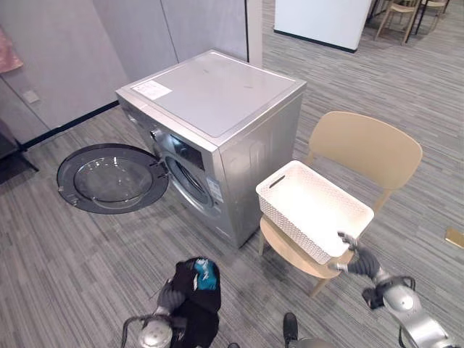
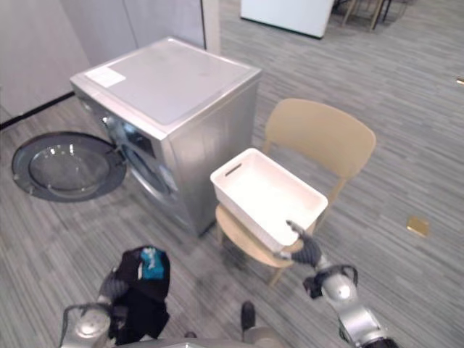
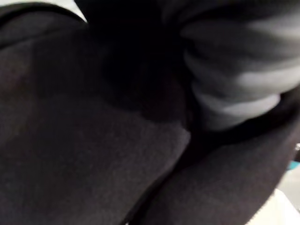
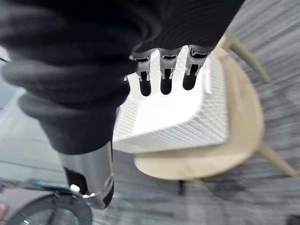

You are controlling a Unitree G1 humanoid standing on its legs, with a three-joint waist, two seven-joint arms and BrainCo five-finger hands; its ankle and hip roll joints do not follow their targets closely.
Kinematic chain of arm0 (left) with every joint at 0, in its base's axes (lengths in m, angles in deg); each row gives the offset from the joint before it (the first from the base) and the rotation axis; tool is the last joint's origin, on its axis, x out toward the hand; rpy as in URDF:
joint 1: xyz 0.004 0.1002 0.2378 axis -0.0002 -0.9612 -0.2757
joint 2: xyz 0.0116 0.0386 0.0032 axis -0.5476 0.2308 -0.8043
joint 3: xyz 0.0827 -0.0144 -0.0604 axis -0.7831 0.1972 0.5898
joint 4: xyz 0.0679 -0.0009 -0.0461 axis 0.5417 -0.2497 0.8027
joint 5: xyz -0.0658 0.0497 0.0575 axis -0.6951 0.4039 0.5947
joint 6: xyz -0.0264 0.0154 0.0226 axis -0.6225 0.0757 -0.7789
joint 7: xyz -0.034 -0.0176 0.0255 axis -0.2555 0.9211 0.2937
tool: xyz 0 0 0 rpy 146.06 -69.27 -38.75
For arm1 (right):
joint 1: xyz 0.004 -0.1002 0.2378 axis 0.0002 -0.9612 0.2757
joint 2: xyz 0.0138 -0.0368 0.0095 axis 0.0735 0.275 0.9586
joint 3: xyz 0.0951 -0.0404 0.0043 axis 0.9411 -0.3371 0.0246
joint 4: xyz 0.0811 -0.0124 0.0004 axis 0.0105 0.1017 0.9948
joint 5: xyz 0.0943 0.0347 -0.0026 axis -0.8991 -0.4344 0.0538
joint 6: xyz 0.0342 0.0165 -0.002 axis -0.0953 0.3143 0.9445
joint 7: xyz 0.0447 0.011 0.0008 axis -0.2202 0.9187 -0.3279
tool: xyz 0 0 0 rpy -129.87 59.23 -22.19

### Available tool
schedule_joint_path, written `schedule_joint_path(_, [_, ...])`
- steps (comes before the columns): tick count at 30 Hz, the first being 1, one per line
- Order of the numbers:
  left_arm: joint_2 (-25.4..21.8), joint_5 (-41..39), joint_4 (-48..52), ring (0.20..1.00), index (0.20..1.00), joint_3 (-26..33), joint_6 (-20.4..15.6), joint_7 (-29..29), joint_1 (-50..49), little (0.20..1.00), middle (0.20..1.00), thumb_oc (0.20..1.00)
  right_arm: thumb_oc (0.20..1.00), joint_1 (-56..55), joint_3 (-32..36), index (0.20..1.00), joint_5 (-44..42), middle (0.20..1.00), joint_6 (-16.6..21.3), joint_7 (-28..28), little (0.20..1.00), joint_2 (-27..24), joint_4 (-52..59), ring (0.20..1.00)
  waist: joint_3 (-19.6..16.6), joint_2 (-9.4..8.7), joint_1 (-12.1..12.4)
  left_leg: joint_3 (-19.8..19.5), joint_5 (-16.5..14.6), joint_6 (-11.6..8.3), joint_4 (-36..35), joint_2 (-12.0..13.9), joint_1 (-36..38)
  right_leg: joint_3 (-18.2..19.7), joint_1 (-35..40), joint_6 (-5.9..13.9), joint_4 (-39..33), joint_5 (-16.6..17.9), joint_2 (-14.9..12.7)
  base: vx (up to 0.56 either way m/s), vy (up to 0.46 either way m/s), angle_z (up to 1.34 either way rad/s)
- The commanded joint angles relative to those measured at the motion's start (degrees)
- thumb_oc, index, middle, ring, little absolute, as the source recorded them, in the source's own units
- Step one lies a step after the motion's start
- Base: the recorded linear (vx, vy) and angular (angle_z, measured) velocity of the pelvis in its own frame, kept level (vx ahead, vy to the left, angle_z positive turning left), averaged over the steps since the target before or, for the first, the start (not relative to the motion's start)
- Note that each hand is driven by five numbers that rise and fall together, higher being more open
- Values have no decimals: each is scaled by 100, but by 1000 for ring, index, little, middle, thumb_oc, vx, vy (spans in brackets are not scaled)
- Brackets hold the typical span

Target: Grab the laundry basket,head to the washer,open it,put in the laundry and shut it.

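Observation:
A white perforated laundry basket (image 1: pixel 290 176) rests empty on the seat of a beige chair (image 1: pixel 366 145), right beside the silver washer (image 1: pixel 217 94). The washer's round door (image 1: pixel 112 177) is swung wide open to the left, baring the drum opening (image 1: pixel 187 181). My left hand (image 1: pixel 170 297) is low at the front, curled into a bundle of dark laundry (image 1: pixel 197 290) with a teal patch. In the left wrist view that dark cloth (image 3: pixel 84 140) sits right against the camera. My right hand (image 1: pixel 360 259) hovers at the basket's near right corner, its fingers (image 4: pixel 162 75) straight above the basket (image 4: pixel 187 122).
Grey walls stand behind and left of the washer. A white cabinet (image 1: pixel 319 22) and wooden chairs (image 1: pixel 402 14) are far back right. A small brass floor plate (image 1: pixel 455 237) lies right of the chair. Striped grey floor stretches in front of the washer.

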Motion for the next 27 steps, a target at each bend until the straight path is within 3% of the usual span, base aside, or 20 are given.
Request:
schedule_joint_path(1, [-56, -300, 186, 200, 200, 270, -192, 25, 501, 200, 200, 200, 1000, 435, -151, 1000, 287, 1000, 183, 181, 1000, 317, 229, 1000, 107, -298, 87, -359, -112, -84, -15, -174, -322, 33, 504, 490, 273, -1322, -233, -10, -30, 19])
schedule_joint_path(6, [41, -380, -745, 200, 200, 741, -159, -284, 531, 200, 200, 200, 1000, 535, -207, 1000, 418, 1000, 204, 107, 1000, 555, -457, 1000, 329, -340, 240, -532, -182, -70, 374, -183, -543, -11, 471, 425, 410, -1404, -250, -48, -35, 12])
schedule_joint_path(10, [104, -681, -1007, 200, 200, 902, -218, -588, 681, 200, 200, 200, 1000, 776, -249, 1000, 306, 1000, 229, -169, 1000, 727, -722, 1000, 687, -422, 420, -644, -232, -212, 1061, -201, -1188, -290, 301, 330, 478, -1461, -322, -148, -59, 37])
schedule_joint_path(12, [131, -742, -1023, 200, 200, 886, -230, -643, 728, 200, 200, 200, 1000, 786, -221, 1000, 318, 1000, 227, -265, 1000, 756, -784, 1000, 720, -434, 416, -531, -202, -249, 1122, -134, -1312, -488, 320, 310, 428, -1495, -351, -42, -16, 115])
schedule_joint_path(13, [195, -779, -975, 200, 200, 846, -229, -667, 775, 200, 200, 200, 1000, 818, -219, 1000, 360, 1000, 168, -385, 1000, 777, -880, 1000, 761, -426, 445, -94, -76, -253, 1019, 73, -1404, -840, 388, 321, 320, -1502, -413, 18, 56, 108])
schedule_joint_path(15, [255, -705, -1094, 200, 200, 772, -241, -743, 871, 200, 200, 200, 1000, 897, -238, 1000, 407, 1000, 127, -550, 1000, 820, -1066, 1000, 777, -445, 449, 185, 153, -256, 701, 232, -1490, -1156, 449, 381, 263, -1428, -519, 66, 122, 93])
schedule_joint_path(19, [294, -653, -1126, 200, 200, 696, -200, -762, 950, 200, 200, 200, 1000, 920, -226, 1000, 483, 1000, 65, -640, 1000, 926, -1271, 1000, 718, -466, 436, 378, 188, -319, 306, 380, -1436, -1467, 608, 513, 261, -1551, -684, 211, 187, 97])
schedule_joint_path(21, [307, -579, -1072, 200, 200, 648, -202, -785, 945, 200, 200, 200, 1000, 907, -203, 1000, 477, 1000, 79, -671, 1000, 983, -1314, 1000, 684, -493, 424, 353, 193, -297, 358, 344, -1455, -1543, 692, 565, 252, -1554, -734, 188, 153, 66])
schedule_joint_path(24, [273, -562, -1151, 200, 200, 619, -191, -810, 964, 200, 200, 200, 1000, 936, -267, 1000, 429, 1000, 37, -673, 1000, 1165, -1355, 1000, 622, -678, 475, 206, -16, -155, 646, 137, -1537, -1452, 756, 643, 503, -1633, -970, 286, 246, 45])
schedule_joint_path(27, [61, -503, -1004, 200, 200, 556, -143, -771, 1074, 200, 200, 200, 1000, 1036, -341, 1000, 436, 1000, 9, -682, 1000, 1310, -1338, 1000, 738, -835, 583, 75, -354, 49, 1035, -68, -1572, -1298, 550, 686, 1370, -1613, -1268, 225, 225, 8])
